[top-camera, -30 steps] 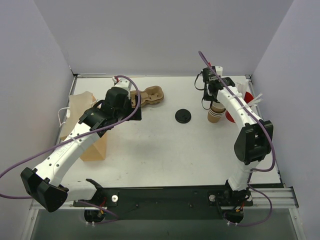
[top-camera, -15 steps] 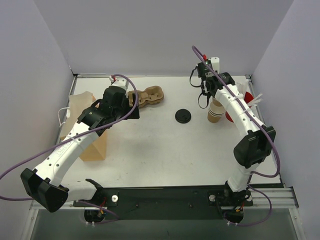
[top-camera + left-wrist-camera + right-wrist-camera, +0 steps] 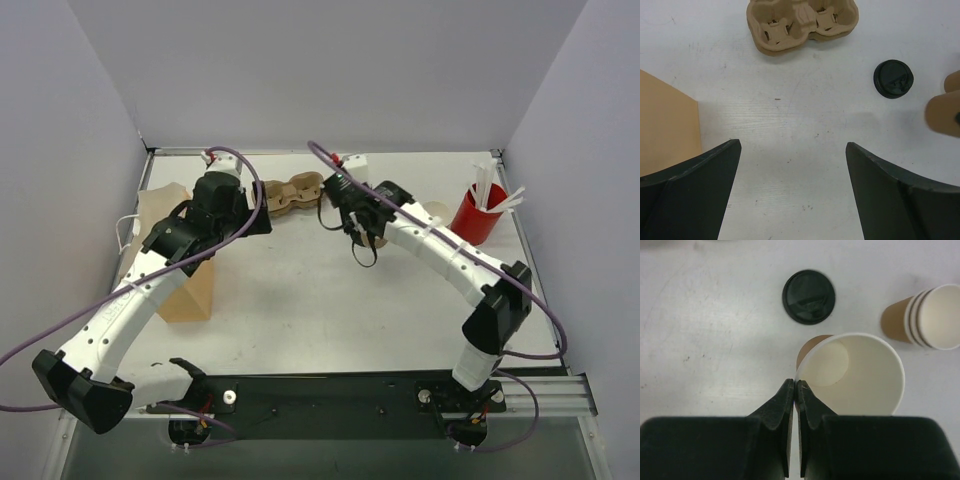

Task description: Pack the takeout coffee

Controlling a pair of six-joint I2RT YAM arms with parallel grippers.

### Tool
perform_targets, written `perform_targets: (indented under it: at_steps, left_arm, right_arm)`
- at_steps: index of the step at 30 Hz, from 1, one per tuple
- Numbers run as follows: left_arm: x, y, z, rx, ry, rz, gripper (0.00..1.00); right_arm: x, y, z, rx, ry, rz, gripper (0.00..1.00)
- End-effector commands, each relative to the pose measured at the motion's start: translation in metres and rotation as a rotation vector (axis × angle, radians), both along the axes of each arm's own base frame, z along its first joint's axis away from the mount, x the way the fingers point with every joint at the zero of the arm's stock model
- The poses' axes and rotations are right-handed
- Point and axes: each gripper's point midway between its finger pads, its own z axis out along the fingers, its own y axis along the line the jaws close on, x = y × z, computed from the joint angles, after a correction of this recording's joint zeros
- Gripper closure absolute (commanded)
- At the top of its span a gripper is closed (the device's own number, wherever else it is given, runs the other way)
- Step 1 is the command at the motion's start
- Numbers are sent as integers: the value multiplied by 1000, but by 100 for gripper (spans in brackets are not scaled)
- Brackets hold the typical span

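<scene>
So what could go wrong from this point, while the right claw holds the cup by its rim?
1. The right claw pinches only the thin rim of the paper cup, so the cup may swing, deform or slip out.
2. The black lid lies loose on the table near the cup; a careless set-down could land on it.
3. The left claw hangs open near the cup carrier, so the arms may crowd each other there.

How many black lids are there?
1. The black lid lies flat on the table, close to the open cup that the right end effector pinches by its rim. Others may be hidden from these views.
</scene>
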Motion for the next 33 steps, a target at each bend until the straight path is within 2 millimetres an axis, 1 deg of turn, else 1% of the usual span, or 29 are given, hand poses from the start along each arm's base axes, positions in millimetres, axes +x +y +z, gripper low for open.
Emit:
perform_targets:
  at_steps: [1,2,3,4,5,6,7,8,12,17,21,26,27,29,30,31,32,33]
  left_arm:
    - [-7,4,28,-72,-78,9,2]
    - [-9,6,22,-66,-66,11,3]
    - [-11,6,20,-68,-63,6,3]
    - [-14,8,22,-71,-71,5,3]
    - [-16,9,18,-69,-65,2,3]
    - [-18,9,17,-70,-65,-1,3]
    - [-21,10,19,-75,-71,-6,3]
    - [-22,11,20,-76,-75,-7,3]
    - [-26,15,18,-68,-75,-2,3]
    - [-27,15,18,-73,-78,-6,3]
    - [-25,13,17,-75,-75,-9,3]
    - [-24,12,18,-78,-78,-11,2]
    - [-24,12,19,-77,-80,-12,2]
    - [-25,12,19,-76,-78,-13,3]
    - [-24,12,20,-77,-81,-12,3]
    - [-24,12,20,-76,-80,-14,3]
    - [-24,12,20,-75,-82,-15,3]
    - [-24,12,20,-75,-82,-15,3]
  right_arm:
    - [-28,37,-58,5,107,18,100]
    - [-30,44,-65,30,116,19,100]
    - [-30,56,-74,56,121,34,100]
    - [-36,63,-85,61,142,51,100]
    - [-38,67,-91,64,144,56,100]
    - [-36,75,-96,86,133,61,100]
    - [-40,77,-105,86,145,63,100]
    - [-40,83,-107,112,146,71,100]
    - [-43,90,-120,124,174,68,100]
    - [-48,92,-124,124,183,67,100]
    - [-49,91,-122,127,182,70,89]
    - [-50,92,-117,130,178,81,82]
    - [-49,92,-115,136,174,82,79]
    - [-50,94,-108,144,170,94,76]
    - [-50,93,-99,154,159,98,74]
    - [-48,96,-88,170,144,105,73]
    - [-49,95,-82,172,143,114,73]
    - [-49,94,-67,192,122,120,73]
